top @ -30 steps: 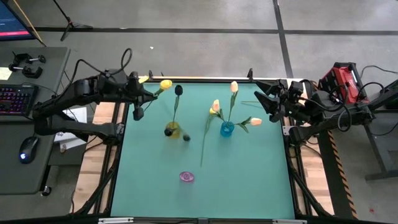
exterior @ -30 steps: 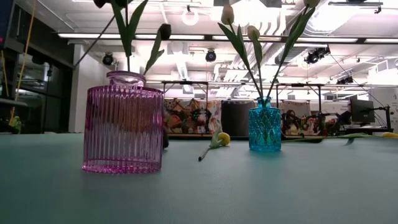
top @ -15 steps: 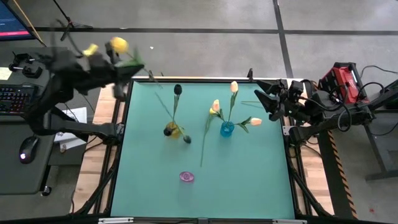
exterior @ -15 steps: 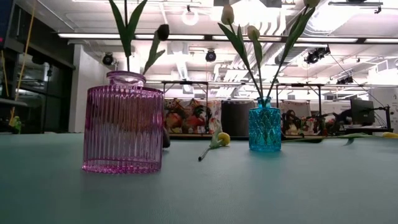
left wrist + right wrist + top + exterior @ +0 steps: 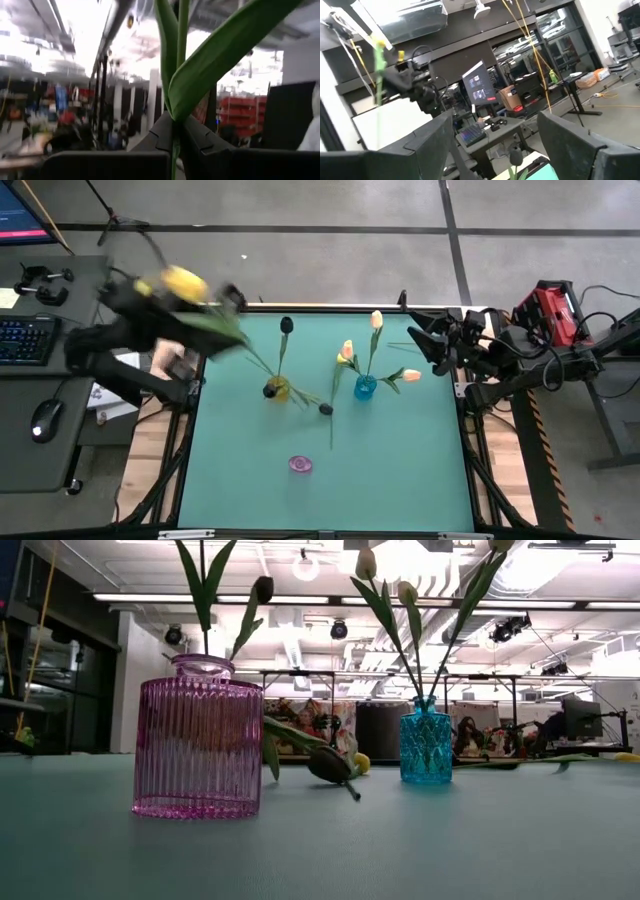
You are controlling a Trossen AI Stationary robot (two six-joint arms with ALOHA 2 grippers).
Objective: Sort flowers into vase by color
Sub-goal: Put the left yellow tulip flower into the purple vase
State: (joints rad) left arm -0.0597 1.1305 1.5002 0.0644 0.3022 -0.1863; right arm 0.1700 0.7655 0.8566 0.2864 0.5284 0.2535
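My left gripper [image 5: 218,308], blurred, hangs high over the table's far left corner, shut on a yellow tulip [image 5: 185,280] whose stem and leaves [image 5: 200,65] rise past the fingers. A black tulip [image 5: 286,326] stands in the yellow vase [image 5: 278,389]. Cream-peach tulips [image 5: 376,319] stand in the blue vase [image 5: 365,387], also seen in the low view [image 5: 426,745]. Another black tulip [image 5: 325,408] lies on the table, seen too in the low view [image 5: 330,764]. The pink vase [image 5: 300,464] holds none. My right gripper [image 5: 425,345] waits open at the right edge. My left gripper pinches the yellow tulip's green stem [image 5: 175,125] between its two fingers, just below where the leaves branch off. The fingers lie across the stem. The flower is lifted clear of the table, its head out beyond the gripper.
A tulip with a yellowish head [image 5: 340,361] lies on the table beside the blue vase, its stem [image 5: 332,435] pointing toward the near edge. A desk with keyboard and mouse [image 5: 45,420] stands left of the table. Bare green surface lies around the pink vase.
My left gripper, still shut on the yellow tulip, has swung up and away from the far left part of the table toward its left edge, in a fast, blurred motion. The loose black tulip has slid toward the right and now shows in the low view.
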